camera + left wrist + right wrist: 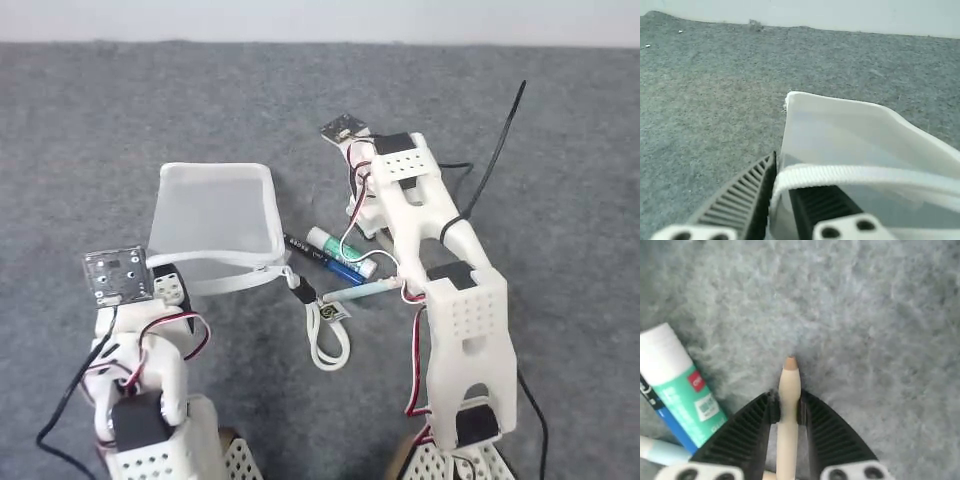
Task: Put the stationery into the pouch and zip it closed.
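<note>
Left gripper point(783, 175) pinches the rim of the translucent white zip pouch point(215, 210) mid-table, apparently keeping its mouth open, while right gripper point(786, 407) clamps a slim cream pencil point(789, 382) beside the green-labelled glue stick point(682, 387), likely for loading.

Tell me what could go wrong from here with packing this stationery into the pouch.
1. The right tool pinches the cream pen near its tip, so the long end may swing or slip on lifting.
2. The glue stick lies close beside that grip; it might get nudged and roll.
3. The left tool holds the pouch by one spot of its zipper rim, so the mouth may sag shut.
</note>
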